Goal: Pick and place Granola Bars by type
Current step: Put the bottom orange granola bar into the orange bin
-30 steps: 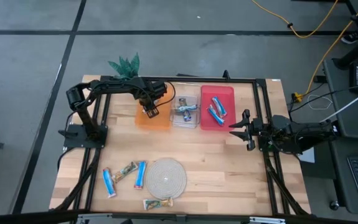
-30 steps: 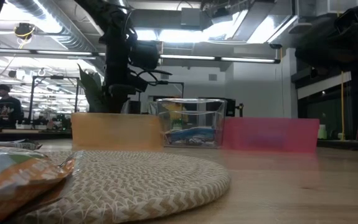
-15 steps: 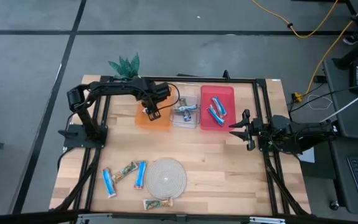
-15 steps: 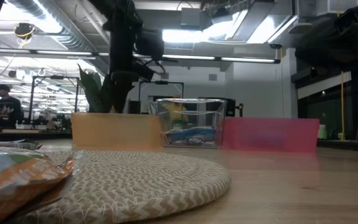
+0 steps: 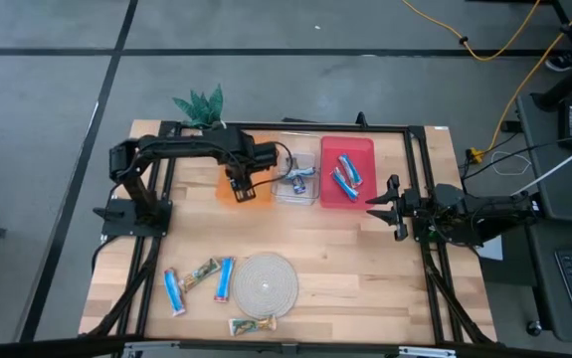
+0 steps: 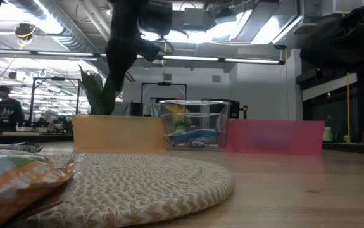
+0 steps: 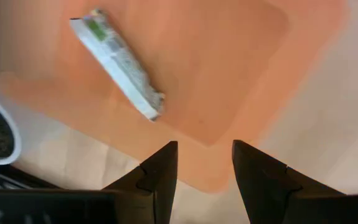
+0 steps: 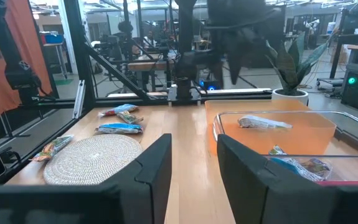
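My left gripper [image 5: 242,187] hangs open and empty above the orange bin [image 5: 222,195], its fingers pointing down. Below it a white-and-silver granola bar [image 7: 119,62] lies flat on the floor of that bin [image 7: 228,56]. Silvery bars lie in the clear bin [image 5: 297,179] and blue bars in the red bin [image 5: 347,171]. Near the front left of the table lie two blue bars [image 5: 173,291] [image 5: 225,279] and a green-and-tan bar [image 5: 202,275]. Another bar [image 5: 253,325] rests against the mat's near edge. My right gripper [image 5: 385,205] waits open at the table's right side, level.
A round woven mat [image 5: 266,283] lies at the front middle of the table. A potted plant [image 5: 201,102] stands behind the orange bin. Black frame rails run along the table's edges. Bare wood lies between the bins and the mat.
My left gripper has risen out of the orange bin and drifted a little toward the table's front edge, its fingers still pointing down. The white-and-silver bar stays on the bin's floor. My right arm has kept still.
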Controlling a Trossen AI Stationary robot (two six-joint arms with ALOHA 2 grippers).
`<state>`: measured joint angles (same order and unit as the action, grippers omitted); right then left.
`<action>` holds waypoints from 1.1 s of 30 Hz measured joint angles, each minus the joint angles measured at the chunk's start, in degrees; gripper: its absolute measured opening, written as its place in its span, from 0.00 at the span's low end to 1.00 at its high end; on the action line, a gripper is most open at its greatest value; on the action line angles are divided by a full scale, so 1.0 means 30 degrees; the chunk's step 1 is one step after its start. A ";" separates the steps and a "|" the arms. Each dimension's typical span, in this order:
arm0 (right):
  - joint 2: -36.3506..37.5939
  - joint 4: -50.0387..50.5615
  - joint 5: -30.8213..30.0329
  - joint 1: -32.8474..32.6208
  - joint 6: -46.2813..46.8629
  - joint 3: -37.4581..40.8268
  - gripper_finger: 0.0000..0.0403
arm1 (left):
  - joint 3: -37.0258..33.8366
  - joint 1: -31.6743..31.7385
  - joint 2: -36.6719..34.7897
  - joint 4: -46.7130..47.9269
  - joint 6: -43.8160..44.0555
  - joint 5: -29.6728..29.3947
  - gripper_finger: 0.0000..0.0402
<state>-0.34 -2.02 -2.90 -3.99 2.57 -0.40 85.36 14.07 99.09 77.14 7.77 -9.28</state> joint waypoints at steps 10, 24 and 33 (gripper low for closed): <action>0.0000 0.0000 0.0000 -0.0003 -0.0003 0.0000 0.33 | 0.1502 -0.3455 0.0000 0.2064 0.1358 0.0642 0.36; 0.0000 0.0001 0.0000 -0.0003 -0.0007 0.0000 0.33 | 0.3022 -0.8853 -0.0001 0.2864 0.3772 0.0560 0.36; -0.0003 0.0000 0.0000 -0.0004 0.0000 0.0000 0.33 | 0.3170 -1.2759 -0.0001 0.1791 0.6034 -0.0318 0.36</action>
<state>-0.35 -2.02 -2.90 -4.00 2.57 -0.40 94.87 -24.21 99.09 82.52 25.87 -10.23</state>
